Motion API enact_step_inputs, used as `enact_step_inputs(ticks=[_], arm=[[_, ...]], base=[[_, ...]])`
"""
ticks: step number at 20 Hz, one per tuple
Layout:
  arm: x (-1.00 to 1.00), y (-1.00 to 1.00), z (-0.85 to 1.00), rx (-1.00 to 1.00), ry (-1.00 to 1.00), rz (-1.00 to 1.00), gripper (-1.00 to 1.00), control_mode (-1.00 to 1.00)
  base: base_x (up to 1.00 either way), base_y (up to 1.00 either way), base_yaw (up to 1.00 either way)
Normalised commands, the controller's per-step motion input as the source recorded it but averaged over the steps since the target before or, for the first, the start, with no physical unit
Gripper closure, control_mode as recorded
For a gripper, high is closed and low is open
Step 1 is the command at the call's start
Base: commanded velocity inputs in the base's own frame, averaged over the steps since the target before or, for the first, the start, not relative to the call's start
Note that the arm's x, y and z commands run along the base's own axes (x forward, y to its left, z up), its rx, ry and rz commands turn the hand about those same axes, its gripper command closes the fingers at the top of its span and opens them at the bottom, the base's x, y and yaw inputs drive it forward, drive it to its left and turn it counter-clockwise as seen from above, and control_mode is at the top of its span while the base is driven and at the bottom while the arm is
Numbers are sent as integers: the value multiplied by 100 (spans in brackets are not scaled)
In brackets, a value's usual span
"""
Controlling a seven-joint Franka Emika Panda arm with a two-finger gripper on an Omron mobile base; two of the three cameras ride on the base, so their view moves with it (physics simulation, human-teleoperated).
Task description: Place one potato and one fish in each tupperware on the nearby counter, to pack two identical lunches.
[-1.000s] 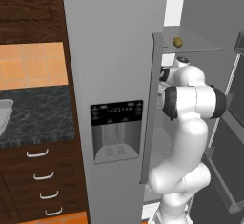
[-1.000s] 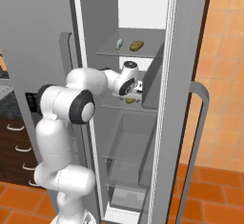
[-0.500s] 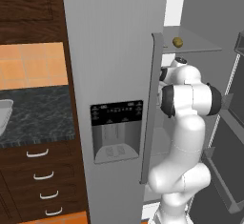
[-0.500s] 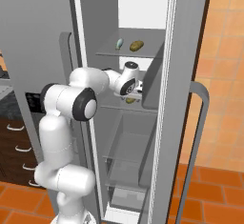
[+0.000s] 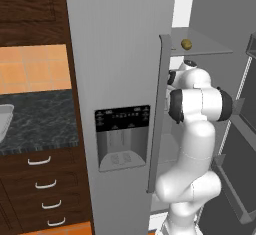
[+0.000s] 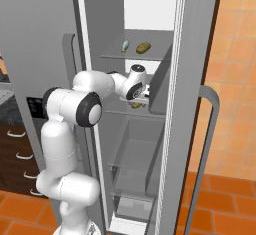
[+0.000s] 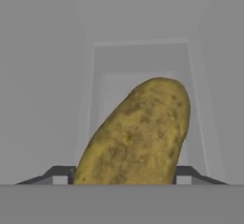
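Golden, mottled oval potato (image 7: 136,135) (rough-skinned) sits clamped between the claw (image 7: 126,174) tips.

**Three cameras, one open fridge**

The left base view looks from behind the arm's left, facing the closed fridge door (image 5: 120,104), with the counter (image 5: 35,121) at its left edge. The right base view looks from behind on the right, straight into the open fridge compartment (image 6: 135,129). Both share the arm and the upper shelf with a potato (image 5: 186,44) (image 6: 143,47) on it. The hand view sits very near a potato (image 7: 138,132), facing down inside the fridge
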Motion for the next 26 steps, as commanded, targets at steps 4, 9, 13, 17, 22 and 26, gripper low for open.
enact_step_inputs(ticks=[4, 9, 13, 17, 22, 26], arm=[[-8, -4, 0, 0, 0, 0, 100, -100], [-79, -27, 68, 8, -23, 0, 100, -100], [-93, 0, 48, 3, -17, 0, 100, -100], [-96, 0, 16, 0, -2, 0, 100, -100], [-68, 26, 13, -7, 7, 0, 100, -100], [-68, 47, 1, -9, 20, 0, 100, -100]], base=[[0, 0, 0], [0, 0, 0], [0, 0, 0], [0, 0, 0], [0, 0, 0], [0, 0, 0]])
